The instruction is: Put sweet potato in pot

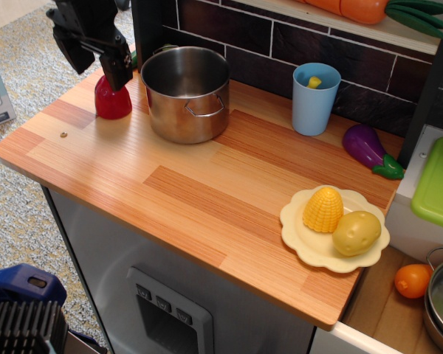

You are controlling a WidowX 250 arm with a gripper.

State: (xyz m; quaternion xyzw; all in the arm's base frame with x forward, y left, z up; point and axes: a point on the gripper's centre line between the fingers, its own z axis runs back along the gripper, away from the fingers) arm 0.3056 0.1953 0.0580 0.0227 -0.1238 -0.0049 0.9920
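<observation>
The dark-red sweet potato (111,102) stands on the wooden counter at the far left, just left of the pot. The shiny steel pot (186,92) stands upright and looks empty. My black gripper (96,60) hangs right above the sweet potato. Its fingers (120,70) are spread apart, open and empty, and one finger overlaps the toy's top. I cannot tell whether it touches the toy.
A light-blue cup (314,98) with something yellow in it stands at the back wall. A purple eggplant (366,148) lies to its right. A cream plate (306,240) holds a corn cob (323,209) and a yellow-tan potato (356,232). The counter's left edge is close to the sweet potato.
</observation>
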